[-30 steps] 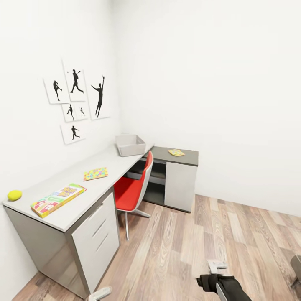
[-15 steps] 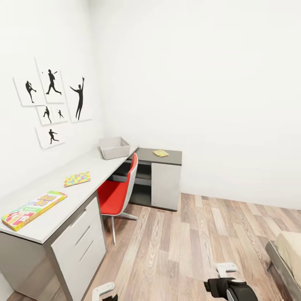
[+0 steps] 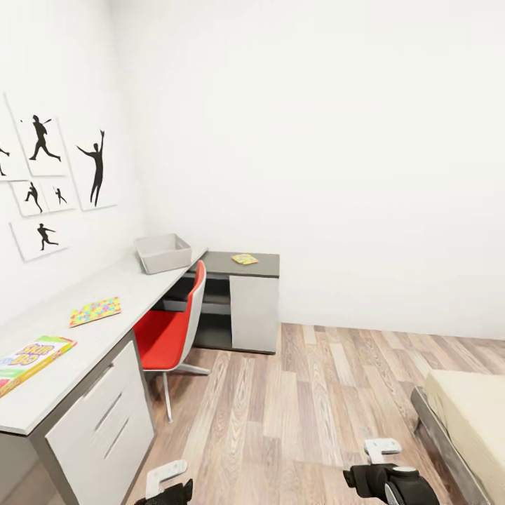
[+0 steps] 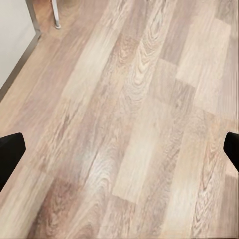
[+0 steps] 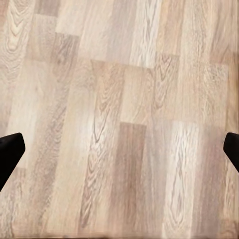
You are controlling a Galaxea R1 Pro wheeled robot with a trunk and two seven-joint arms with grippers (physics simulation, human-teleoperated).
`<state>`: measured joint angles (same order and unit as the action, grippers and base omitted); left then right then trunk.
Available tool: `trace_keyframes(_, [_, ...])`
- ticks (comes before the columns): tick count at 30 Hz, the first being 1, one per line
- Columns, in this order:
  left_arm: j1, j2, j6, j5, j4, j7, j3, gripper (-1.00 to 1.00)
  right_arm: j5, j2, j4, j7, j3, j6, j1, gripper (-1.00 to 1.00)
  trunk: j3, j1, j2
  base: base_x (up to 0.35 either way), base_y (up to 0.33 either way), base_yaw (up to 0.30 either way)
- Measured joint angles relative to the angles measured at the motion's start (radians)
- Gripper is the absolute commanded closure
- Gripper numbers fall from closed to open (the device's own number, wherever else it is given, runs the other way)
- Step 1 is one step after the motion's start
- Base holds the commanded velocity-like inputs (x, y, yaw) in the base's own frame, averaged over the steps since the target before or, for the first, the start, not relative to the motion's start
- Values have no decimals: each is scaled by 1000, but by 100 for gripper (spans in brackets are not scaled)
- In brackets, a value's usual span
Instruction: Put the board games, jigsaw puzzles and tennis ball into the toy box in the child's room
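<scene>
up left, toy box [image 3: 163, 252] on table [image 3: 133, 284], both jaws wide.

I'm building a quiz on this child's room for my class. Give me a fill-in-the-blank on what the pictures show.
1. The grey toy box sits on the pale ____ top.
2. The chair at the desk has a ____ seat.
3. One jigsaw puzzle lies on the desk's dark ____ wing.
4. Both wrist views look down on a ____ floor.

Missing words: desk; red; grey; wooden
</scene>
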<state>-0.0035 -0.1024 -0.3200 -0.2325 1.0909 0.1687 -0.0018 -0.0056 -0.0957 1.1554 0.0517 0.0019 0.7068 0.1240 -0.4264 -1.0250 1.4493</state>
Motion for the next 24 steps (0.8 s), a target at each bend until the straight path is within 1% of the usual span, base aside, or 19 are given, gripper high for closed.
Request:
trace_keyframes(1, [0,0,-1,0,1,0,0,-100,0,0,0,0,0,0,0,-100,1,0,0,0,0,-248])
trace_keyframes(3, [8,-12,-41,-4,55,32,-8,-100,-1,1,11,2,-1,24,2,-100,2,0,0,0,0,-246])
trace_keyframes(4, [8,-12,-42,-4,56,33,-8,-100,-1,1,12,2,-1,24,2,-100,3,0,0,0,0,-228])
trace_keyframes(6, [9,-21,-85,-20,99,69,-13,-100,-1,3,26,3,-1,49,4,-100,4,0,0,0,0,-198])
trace_keyframes(7, [9,-21,-86,-20,99,69,-14,-100,-1,3,26,3,-1,49,4,-100,5,0,0,0,0,-158])
trace_keyframes(8, [9,-24,-105,-37,116,87,-16,-100,-1,4,33,3,-1,59,5,-100,5,0,0,0,0,-158])
trace_keyframes(9, [9,-24,-105,-37,117,87,-17,-100,-1,4,34,3,-1,60,5,-100,6,0,0,0,0,-127])
trace_keyframes(11, [9,-28,-132,-84,142,116,-24,-100,-2,4,51,4,-1,75,9,-100,6,0,0,0,0,-101])
trace_keyframes(12, [9,-28,-132,-85,142,117,-24,-100,-2,4,51,4,-1,75,9,-100,7,0,0,0,0,-81])
trace_keyframes(14, [13,-28,-145,-136,159,137,-34,-100,-2,1,69,5,-1,84,12,-100,7,0,0,-8,0,-65])
trace_keyframes(15, [13,-28,-145,-136,159,138,-34,-100,-2,1,69,5,-1,84,12,-100,7,0,0,-32,0,-52])
trace_keyframes(16, [15,-27,-147,-157,164,145,-41,-100,-2,0,78,5,0,88,13,-100,7,0,0,-32,0,-52])
trace_keyframes(17, [16,-27,-148,-157,164,146,-41,-100,-2,0,78,5,-1,88,13,-100,8,0,0,-70,0,-41])
trace_keyframes(20, [31,-26,-140,-197,178,162,-64,-100,-2,-2,103,15,-1,95,14,-100,8,0,0,-142,0,-29])
trace_keyframes(23, [41,-26,-134,-206,184,165,-72,-100,-2,-3,111,24,-1,96,14,-100,8,0,0,-199,0,-20])
trace_keyframes(24, [50,-26,-126,-212,191,168,-81,-100,-2,-4,118,34,-1,97,14,-100,8,0,0,-217,0,-17])
